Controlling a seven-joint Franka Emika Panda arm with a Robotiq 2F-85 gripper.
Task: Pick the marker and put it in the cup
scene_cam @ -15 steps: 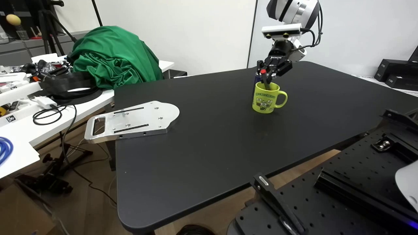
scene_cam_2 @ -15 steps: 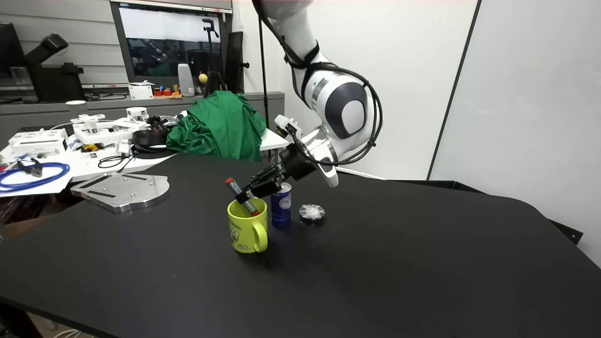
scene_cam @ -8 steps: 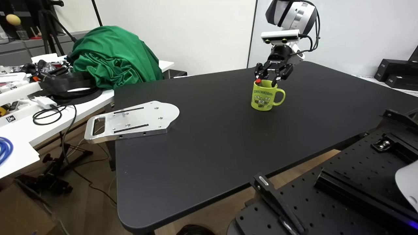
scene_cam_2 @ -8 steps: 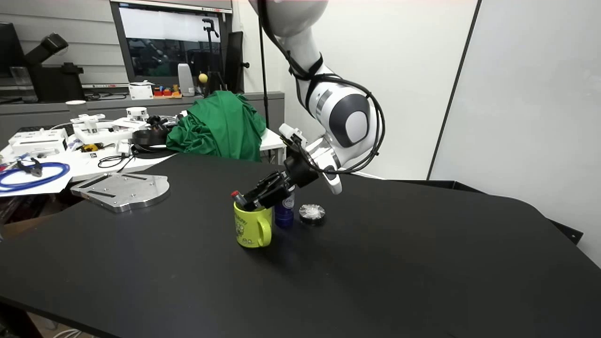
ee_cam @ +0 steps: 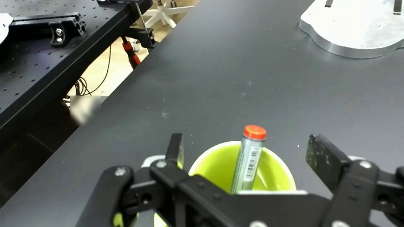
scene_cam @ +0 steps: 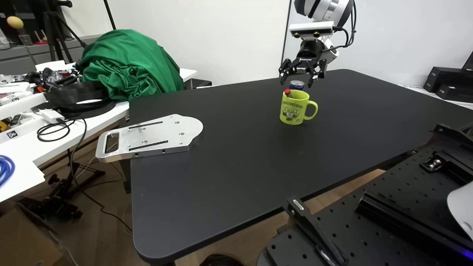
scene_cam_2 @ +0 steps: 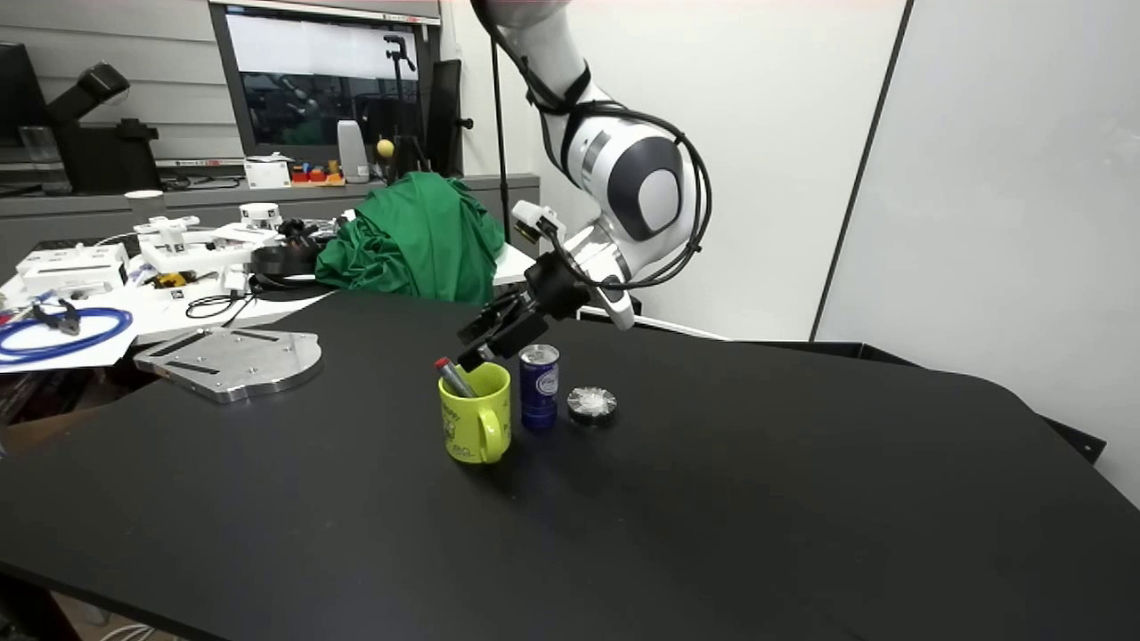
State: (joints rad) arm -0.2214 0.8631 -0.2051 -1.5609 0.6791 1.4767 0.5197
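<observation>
Marker [ee_cam: 251, 157] found in the cup [scene_cam_2: 465, 429], upon the counter [scene_cam: 221, 192] — long axis leaning, red end above the rim and tipped away from the claw [scene_cam: 296, 82]. The claw hangs just above, fingers [ee_cam: 326, 160] spread wide, nothing held. In the wrist view the marker shows between the fingers, clear of both. Placement judged complete — a retreat should go up and back, lest a finger catch the red end

I'm in a robotics lab, by the look of it: jointed white arm [scene_cam_2: 614, 151] over a black tabletop [scene_cam: 229, 177], perforated board [scene_cam: 399, 181] alongside, slotted metal plate [scene_cam: 159, 135], tripod [scene_cam: 53, 33], and there, a white bench [scene_cam: 22, 149] crowded with parts [scene_cam_2: 200, 256] and blue cable [scene_cam: 6, 168]!
</observation>
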